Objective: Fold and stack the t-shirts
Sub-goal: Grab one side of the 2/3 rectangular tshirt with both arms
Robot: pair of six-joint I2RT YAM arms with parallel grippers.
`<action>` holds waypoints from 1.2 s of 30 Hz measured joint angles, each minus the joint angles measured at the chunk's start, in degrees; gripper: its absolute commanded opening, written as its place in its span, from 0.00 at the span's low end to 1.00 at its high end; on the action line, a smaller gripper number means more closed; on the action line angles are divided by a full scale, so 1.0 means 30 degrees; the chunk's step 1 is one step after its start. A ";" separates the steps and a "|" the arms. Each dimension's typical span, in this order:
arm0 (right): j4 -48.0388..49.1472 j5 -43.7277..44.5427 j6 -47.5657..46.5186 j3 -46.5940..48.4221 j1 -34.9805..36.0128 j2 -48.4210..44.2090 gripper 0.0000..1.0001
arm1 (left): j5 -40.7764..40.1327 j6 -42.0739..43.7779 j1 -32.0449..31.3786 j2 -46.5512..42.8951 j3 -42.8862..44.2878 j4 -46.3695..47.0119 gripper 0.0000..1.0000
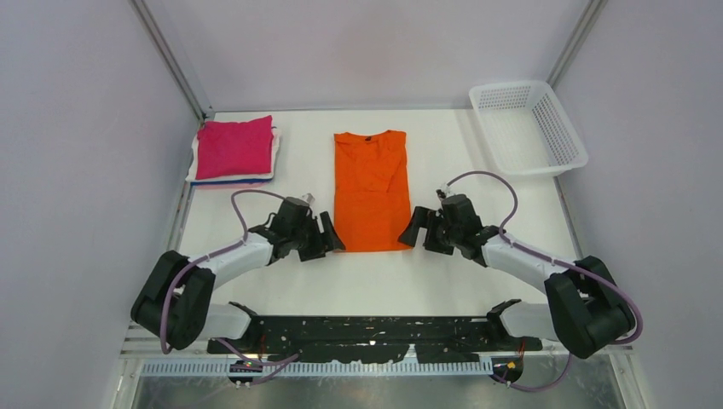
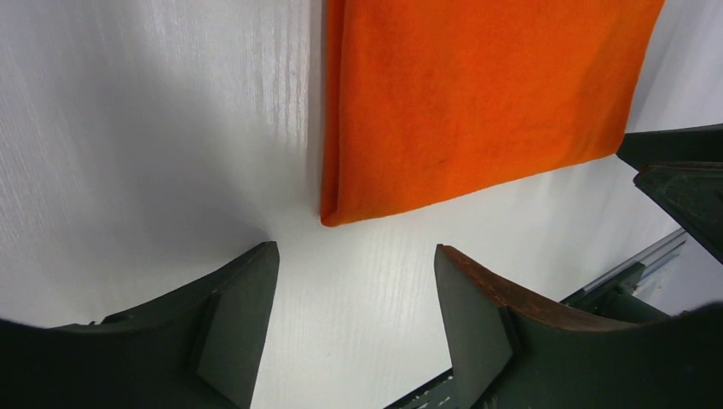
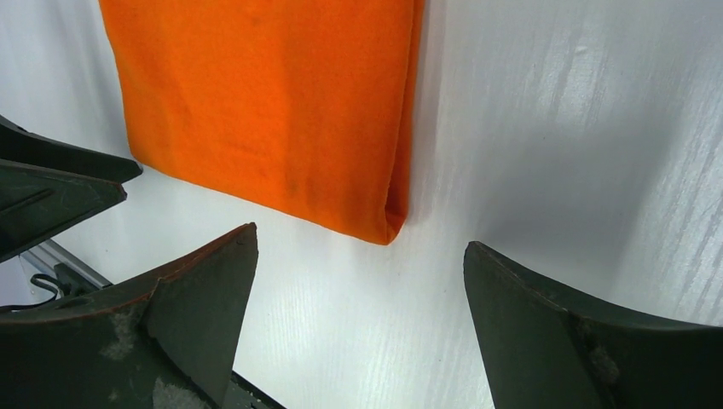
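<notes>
Two tools open and empty at lower centre, left tool (image 1: 332,234) and right tool (image 1: 411,230), flanking the near hem of the orange shirt (image 1: 371,192) on the counter (image 1: 375,285). Risk: pinching one layer only, pulling the fold apart. Farther, upper left, pink-topped stack (image 1: 234,149).

Orange t-shirt (image 1: 371,192): plain bright orange, no print observed; magenta-pink t-shirt (image 1: 234,146): plain, fine dotted weave noted; white t-shirt (image 1: 275,152) and blue t-shirt (image 1: 239,182): seen only as thin strips of colour; basket (image 1: 529,128): white lattice; counter (image 1: 443,281): white, faint streaked grain recorded; left hand (image 1: 331,237) and right hand (image 1: 414,230): black, rust-brown noted along finger edges; cables (image 1: 482,173): mauve.
</notes>
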 measured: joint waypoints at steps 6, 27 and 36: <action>0.0357 0.0430 0.0321 -0.0007 0.0408 0.0860 0.85 | 0.0117 -0.0481 -0.0270 0.1005 -0.0022 0.1151 0.49; 0.2528 0.0197 0.1035 -0.0044 0.0729 0.2863 0.34 | 0.0255 -0.0714 -0.0517 0.3847 0.1574 0.1552 0.00; 0.2106 0.0335 0.1173 -0.0080 0.1071 0.3162 0.05 | 0.0211 -0.0619 -0.0590 0.3475 0.1209 0.1610 0.00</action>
